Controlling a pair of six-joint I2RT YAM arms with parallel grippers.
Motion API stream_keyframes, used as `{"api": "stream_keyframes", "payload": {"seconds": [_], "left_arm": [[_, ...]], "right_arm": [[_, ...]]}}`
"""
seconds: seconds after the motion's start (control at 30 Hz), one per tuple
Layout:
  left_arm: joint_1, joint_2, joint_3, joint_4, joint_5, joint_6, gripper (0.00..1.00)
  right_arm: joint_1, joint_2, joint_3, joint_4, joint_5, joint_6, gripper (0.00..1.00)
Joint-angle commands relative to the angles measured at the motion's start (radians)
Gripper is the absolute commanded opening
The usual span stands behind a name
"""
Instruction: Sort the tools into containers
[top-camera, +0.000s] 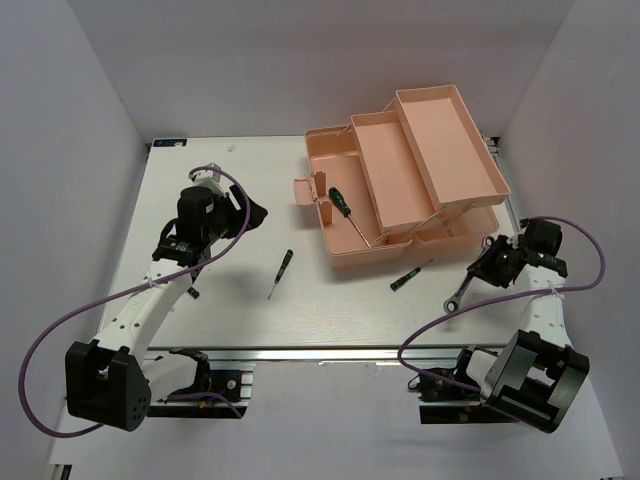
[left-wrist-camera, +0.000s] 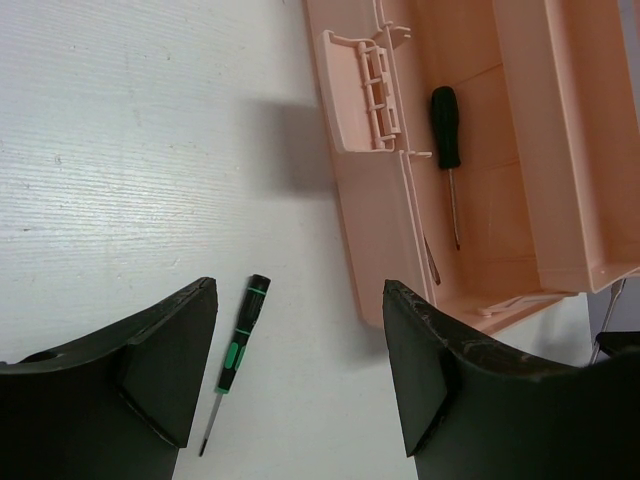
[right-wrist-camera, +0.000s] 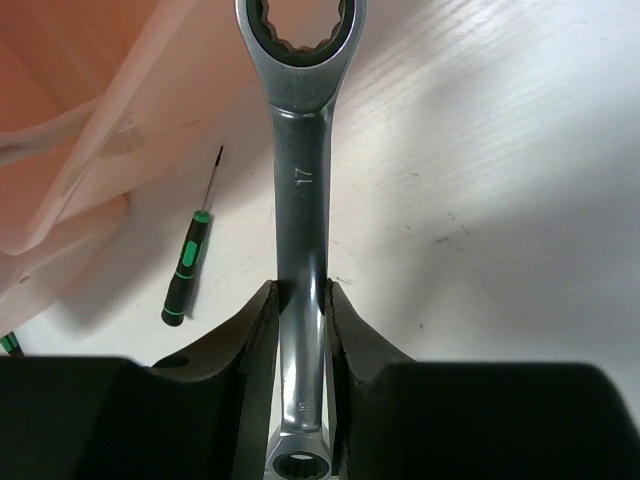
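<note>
The salmon-pink toolbox (top-camera: 345, 150) stands open at the back right, its trays (top-camera: 448, 140) fanned out. One black-handled screwdriver (top-camera: 340, 203) lies in its bottom compartment and also shows in the left wrist view (left-wrist-camera: 445, 125). A green-and-black screwdriver (top-camera: 281, 270) lies on the table left of the box, just below my open, empty left gripper (left-wrist-camera: 300, 290). Another screwdriver (top-camera: 408, 277) lies in front of the box. My right gripper (right-wrist-camera: 300, 290) is shut on the shaft of the silver wrench (right-wrist-camera: 300, 170), low over the table right of that screwdriver (right-wrist-camera: 185, 275).
The toolbox's front latch flap (left-wrist-camera: 355, 95) hangs open toward the left arm. A thin dark shaft (left-wrist-camera: 430, 262) pokes out by the box's inner wall. Purple cables loop beside both arms. White walls enclose the table on three sides.
</note>
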Motion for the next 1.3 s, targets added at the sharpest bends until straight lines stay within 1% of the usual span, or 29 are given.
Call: {"api": "stream_keyframes", "payload": {"seconds": [0.0, 0.13, 0.27, 0.57, 0.83, 1.07, 1.2, 1.27], "left_arm": [[0.007, -0.027, 0.028, 0.028, 0.019, -0.003, 0.77], [0.007, -0.024, 0.027, 0.037, 0.029, -0.003, 0.77], [0.007, -0.021, 0.023, 0.051, 0.042, -0.007, 0.77], [0.007, -0.006, 0.025, 0.074, 0.067, -0.015, 0.77], [0.005, 0.011, 0.025, 0.093, 0.087, -0.017, 0.77], [0.007, 0.037, 0.017, 0.124, 0.114, -0.027, 0.77], [0.007, 0.048, 0.025, 0.124, 0.124, -0.023, 0.77], [0.007, 0.046, 0.023, 0.123, 0.124, -0.02, 0.77]], "right_arm": [[-0.036, -0.047, 0.067, -0.029, -0.028, 0.024, 0.0], [-0.099, -0.084, 0.075, -0.041, -0.037, 0.019, 0.0], [-0.129, -0.115, 0.084, -0.038, -0.051, 0.009, 0.0], [-0.133, -0.163, 0.187, -0.017, -0.097, -0.021, 0.0], [-0.133, -0.173, 0.297, 0.005, -0.187, -0.001, 0.0], [-0.12, -0.129, 0.406, 0.134, -0.299, 0.042, 0.0], [-0.084, -0.058, 0.486, 0.195, -0.342, 0.076, 0.0], [-0.065, -0.031, 0.52, 0.253, -0.355, 0.111, 0.0]]}}
